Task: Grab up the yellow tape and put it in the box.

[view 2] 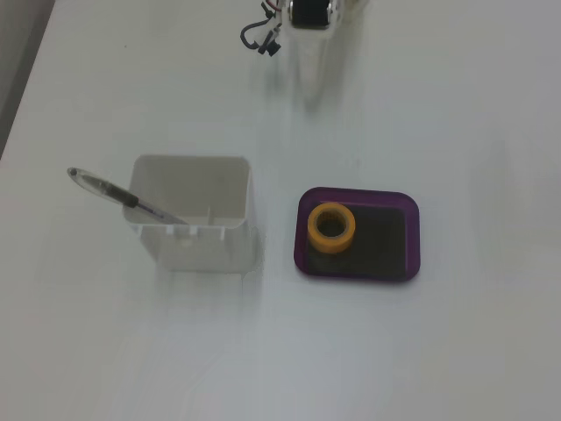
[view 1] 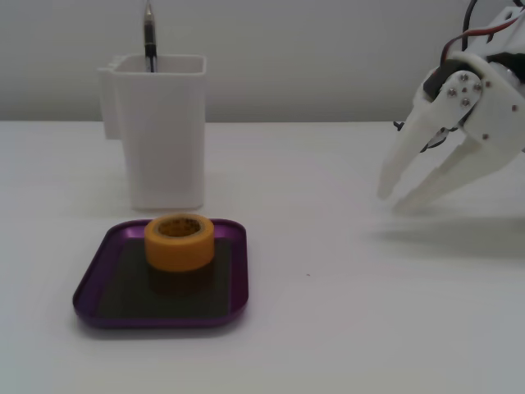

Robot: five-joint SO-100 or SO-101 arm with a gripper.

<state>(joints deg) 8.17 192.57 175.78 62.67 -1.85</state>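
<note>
The yellow tape (view 1: 180, 242) stands flat inside the purple tray, the box (view 1: 160, 321), toward its back edge. In a fixed view from above, the tape (view 2: 331, 227) sits in the left half of the box (view 2: 386, 239). My white gripper (view 1: 393, 201) hangs at the right, well away from the box, a little above the table. Its fingers are slightly apart and hold nothing. From above, only the arm's wrist (view 2: 308, 10) shows at the top edge, and the pale fingers blend into the table.
A tall white container (view 1: 164, 131) with a pen (view 1: 149, 37) stands just behind the box; from above the container (view 2: 193, 219) is left of the box. White tabletop lies between the gripper and the box.
</note>
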